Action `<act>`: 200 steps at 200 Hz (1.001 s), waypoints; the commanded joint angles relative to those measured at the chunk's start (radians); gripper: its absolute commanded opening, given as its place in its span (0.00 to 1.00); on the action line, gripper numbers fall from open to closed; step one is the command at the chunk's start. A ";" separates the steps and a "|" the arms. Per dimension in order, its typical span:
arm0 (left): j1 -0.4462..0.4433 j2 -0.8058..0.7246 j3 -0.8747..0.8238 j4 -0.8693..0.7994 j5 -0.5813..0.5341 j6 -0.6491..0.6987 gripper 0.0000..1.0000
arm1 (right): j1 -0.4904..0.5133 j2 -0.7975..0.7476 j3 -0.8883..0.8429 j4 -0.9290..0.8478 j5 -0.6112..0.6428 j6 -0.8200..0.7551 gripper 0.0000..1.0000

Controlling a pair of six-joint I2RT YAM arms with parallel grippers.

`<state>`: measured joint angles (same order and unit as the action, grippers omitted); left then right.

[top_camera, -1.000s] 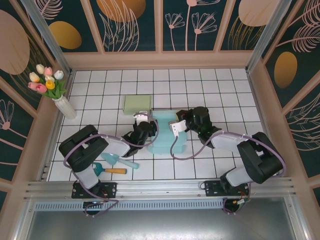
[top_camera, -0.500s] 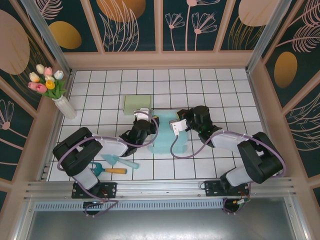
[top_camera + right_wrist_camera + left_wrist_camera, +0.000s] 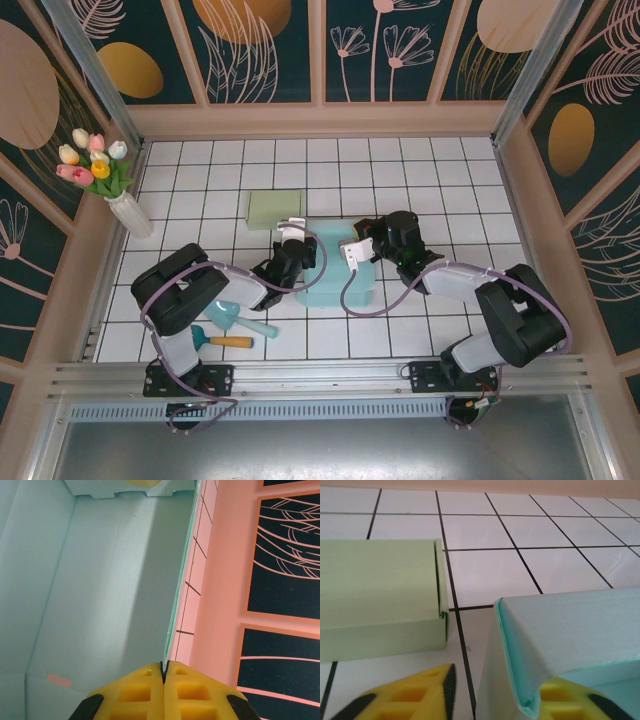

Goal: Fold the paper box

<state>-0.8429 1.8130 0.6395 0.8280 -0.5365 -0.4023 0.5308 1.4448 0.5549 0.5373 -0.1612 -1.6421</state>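
One teal paper box (image 3: 335, 268) at the centre of the top view, on the white tiled table (image 3: 450, 170), open side up, left and right walls standing.

Pinched at its right wall by the right gripper (image 3: 164, 672). At the bottom edge of the right wrist view, yellow fingers (image 3: 135, 690) pressed together with the thin teal wall caught edge-on between them. Pale inside of the box across the left half of that frame.

Straddled at its left wall by the left gripper (image 3: 496, 681), jaws apart. One yellow pad (image 3: 405, 695) at lower left of the left wrist view, outside the wall, with a slim strip of white tile between pad and paper. Other pad at lower right, behind the folded rim and inside the box. No squeeze on the wall visible there.

Just past the box's upper-left corner in the top view, a closed pale green box (image 3: 275, 208), near but not touching.

Toward the lower left, well apart from both boxes, a teal-handled tool (image 3: 245, 322) and an orange-handled tool (image 3: 232, 342), side by side.

At the left edge, a white vase (image 3: 130, 215) of tulips (image 3: 92, 160), upright.
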 commanded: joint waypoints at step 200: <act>0.038 0.038 -0.006 0.005 -0.262 0.012 0.28 | -0.014 0.021 0.040 -0.151 -0.055 0.120 0.00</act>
<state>-0.8684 1.8469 0.6609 0.8333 -0.6937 -0.3840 0.5365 1.4567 0.5987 0.4820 -0.2188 -1.5558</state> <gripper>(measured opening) 0.228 0.064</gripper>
